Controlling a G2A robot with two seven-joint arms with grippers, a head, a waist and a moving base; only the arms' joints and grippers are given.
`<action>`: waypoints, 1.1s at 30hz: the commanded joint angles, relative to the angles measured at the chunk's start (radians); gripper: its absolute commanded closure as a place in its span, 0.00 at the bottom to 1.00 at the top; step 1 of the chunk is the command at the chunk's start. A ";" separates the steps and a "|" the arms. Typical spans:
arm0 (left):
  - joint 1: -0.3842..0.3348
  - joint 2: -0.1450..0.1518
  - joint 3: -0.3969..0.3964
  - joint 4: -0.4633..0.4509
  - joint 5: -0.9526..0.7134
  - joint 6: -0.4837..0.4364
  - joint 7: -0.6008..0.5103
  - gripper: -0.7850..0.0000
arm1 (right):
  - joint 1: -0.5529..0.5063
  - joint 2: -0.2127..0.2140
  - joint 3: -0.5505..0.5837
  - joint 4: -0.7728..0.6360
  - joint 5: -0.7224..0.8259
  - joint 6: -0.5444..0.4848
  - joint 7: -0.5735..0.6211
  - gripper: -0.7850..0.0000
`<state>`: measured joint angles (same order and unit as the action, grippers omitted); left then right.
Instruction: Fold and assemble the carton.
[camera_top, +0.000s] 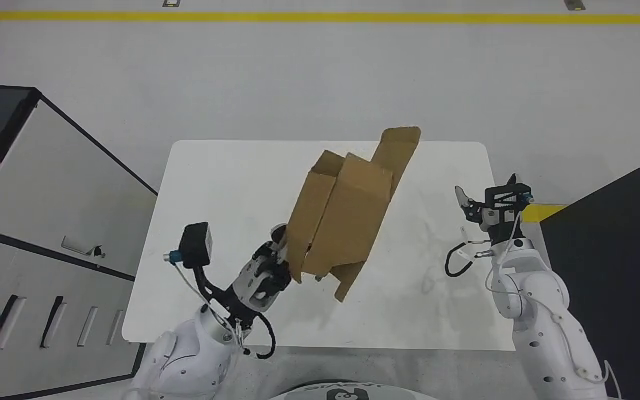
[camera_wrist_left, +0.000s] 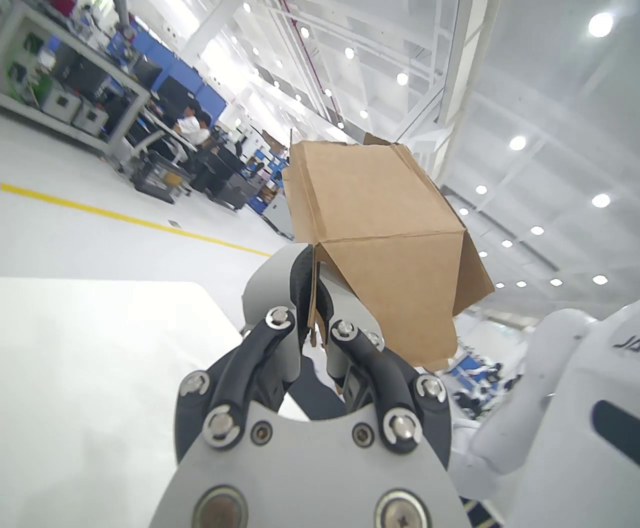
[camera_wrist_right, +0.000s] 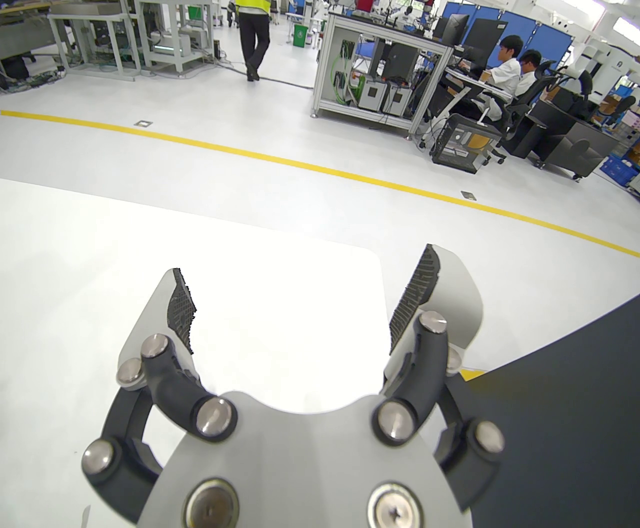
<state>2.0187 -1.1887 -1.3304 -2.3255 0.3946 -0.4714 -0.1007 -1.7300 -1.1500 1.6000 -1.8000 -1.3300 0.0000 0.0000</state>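
A brown cardboard carton (camera_top: 345, 215), partly opened with loose flaps, is held tilted above the middle of the white table (camera_top: 215, 190). My left gripper (camera_top: 281, 252) is shut on one lower flap edge of the carton (camera_wrist_left: 380, 235), near the table's front. The left wrist view has its black pads (camera_wrist_left: 301, 280) pinching the thin cardboard edge, with the carton rising above them. My right gripper (camera_top: 466, 205) stands open at the table's right edge, well apart from the carton. Its two fingers (camera_wrist_right: 430, 285) are spread wide over bare table with nothing between them.
A dark grey cabinet (camera_top: 45, 200) stands left of the table and a dark surface (camera_top: 590, 240) lies to its right. A yellow floor line (camera_top: 320, 16) runs beyond the far edge. Bare table shows left and right of the carton.
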 joint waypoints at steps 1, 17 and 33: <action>-0.003 0.004 -0.011 -0.006 -0.143 0.030 -0.069 1.00 | 0.000 0.000 0.000 0.000 0.000 0.000 0.000 0.00; -0.017 0.008 0.003 -0.018 -0.453 0.098 -0.158 1.00 | 0.000 0.000 0.000 0.000 0.000 0.000 0.000 0.00; -0.028 0.014 0.015 -0.009 -1.060 0.194 -0.364 1.00 | 0.000 0.000 0.000 0.000 0.000 0.000 0.000 0.00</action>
<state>1.9897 -1.1746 -1.3149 -2.3332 -0.6360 -0.2786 -0.4547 -1.7300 -1.1500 1.6000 -1.8000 -1.3300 0.0000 0.0000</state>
